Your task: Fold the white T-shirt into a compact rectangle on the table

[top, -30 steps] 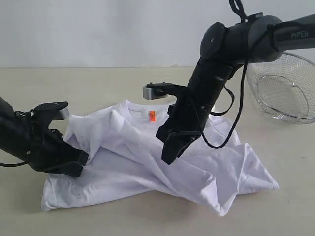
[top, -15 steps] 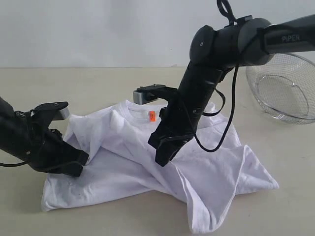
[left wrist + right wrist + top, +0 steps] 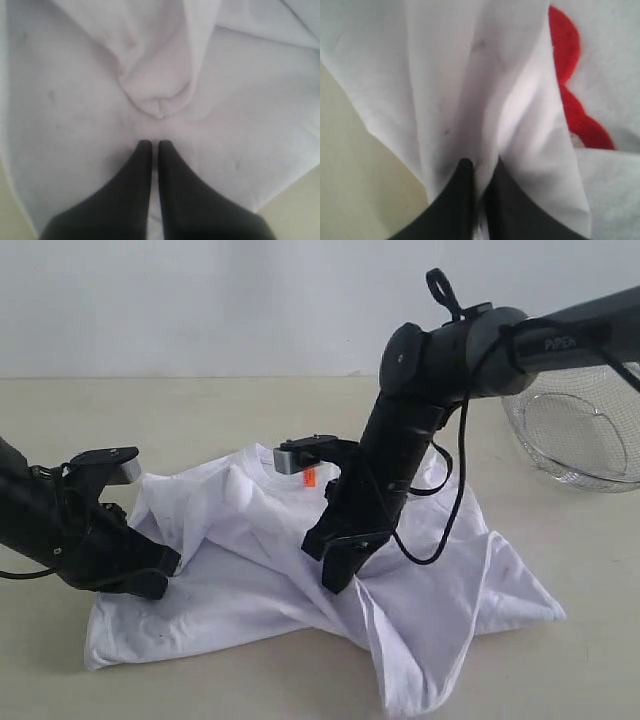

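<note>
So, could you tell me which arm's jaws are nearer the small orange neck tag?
The right arm's, shut on the white cotton T-shirt near the tag; the left arm's sit farther off.

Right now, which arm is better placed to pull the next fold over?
Right, likely: the right end effector is shut on a raised pleat of the white T-shirt; the left end effector sits shut, low at its side.

The right tool [image 3: 337, 578] has swung left and lower, and its jaws, parted a second ago, are now pinched on a fold of the white T-shirt [image 3: 240, 570]. The shirt's right half has been dragged leftward with it, and its front corner now reaches nearer the table's [image 3: 560, 680] front edge.
</note>
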Action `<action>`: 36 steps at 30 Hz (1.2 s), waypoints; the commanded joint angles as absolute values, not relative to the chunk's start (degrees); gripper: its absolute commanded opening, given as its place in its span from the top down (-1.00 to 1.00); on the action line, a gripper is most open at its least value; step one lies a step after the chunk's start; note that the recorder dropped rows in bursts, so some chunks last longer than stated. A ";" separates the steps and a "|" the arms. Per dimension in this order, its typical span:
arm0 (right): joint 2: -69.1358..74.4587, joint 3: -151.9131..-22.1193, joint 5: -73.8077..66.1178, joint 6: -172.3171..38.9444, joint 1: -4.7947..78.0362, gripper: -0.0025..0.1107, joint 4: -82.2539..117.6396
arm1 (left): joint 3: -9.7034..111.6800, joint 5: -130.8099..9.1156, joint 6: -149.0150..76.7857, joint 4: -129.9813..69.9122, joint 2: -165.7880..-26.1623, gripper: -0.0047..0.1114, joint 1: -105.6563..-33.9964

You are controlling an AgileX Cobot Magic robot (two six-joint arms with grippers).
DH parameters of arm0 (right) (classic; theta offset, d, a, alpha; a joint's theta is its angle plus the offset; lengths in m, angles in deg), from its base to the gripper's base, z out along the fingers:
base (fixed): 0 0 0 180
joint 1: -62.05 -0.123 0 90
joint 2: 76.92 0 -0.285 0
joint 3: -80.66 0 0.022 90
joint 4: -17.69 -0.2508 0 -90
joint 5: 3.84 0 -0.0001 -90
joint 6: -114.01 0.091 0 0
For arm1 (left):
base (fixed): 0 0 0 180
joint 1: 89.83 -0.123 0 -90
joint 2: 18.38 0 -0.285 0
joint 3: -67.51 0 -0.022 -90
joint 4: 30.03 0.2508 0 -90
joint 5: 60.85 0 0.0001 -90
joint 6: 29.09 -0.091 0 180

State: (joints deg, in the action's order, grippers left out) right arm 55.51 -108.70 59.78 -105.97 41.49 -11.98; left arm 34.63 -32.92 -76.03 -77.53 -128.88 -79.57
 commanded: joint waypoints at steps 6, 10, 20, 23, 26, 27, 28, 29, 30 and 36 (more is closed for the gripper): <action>48.76 -109.12 54.95 -106.55 41.38 0.96 -11.55 | 34.38 -32.40 -75.56 -77.59 -128.85 0.84 -79.30; 47.96 -110.34 53.11 -105.77 41.49 0.96 -8.73 | 34.38 -32.37 -75.30 -77.59 -128.85 0.84 -79.30; 48.06 -110.76 56.43 -102.13 41.49 0.93 -5.55 | 34.38 -32.12 -75.08 -77.59 -128.85 0.84 -79.30; 48.06 -110.76 58.37 -102.29 41.49 0.65 -6.93 | 34.38 -31.86 -75.09 -77.59 -128.85 0.84 -79.30; 48.06 -110.76 58.74 -102.29 41.49 0.20 -7.63 | 34.38 -31.86 -75.09 -77.59 -128.85 0.84 -79.30; 48.06 -110.76 58.74 -102.29 41.49 0.10 -7.63 | 34.38 -31.86 -75.09 -77.59 -128.85 0.84 -79.30; 48.16 -110.76 58.86 -102.29 41.49 0.02 -7.63 | 34.38 -31.86 -75.09 -77.59 -128.85 0.84 -79.30; 48.16 -110.76 59.18 -102.29 41.49 0.01 -7.71 | 34.38 -31.86 -75.09 -77.59 -128.85 0.84 -79.30; 48.26 -110.76 59.39 -102.29 41.49 0.01 -7.88 | 34.38 -31.86 -75.09 -77.59 -128.85 0.84 -79.30; 50.41 -110.76 61.51 -102.54 41.38 0.25 -11.60 | 34.38 -31.86 -75.09 -77.59 -128.85 0.84 -79.30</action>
State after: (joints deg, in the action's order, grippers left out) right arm 49.28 -110.58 59.94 -102.06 41.49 -9.90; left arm 34.63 -32.05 -75.68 -77.53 -128.88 -79.57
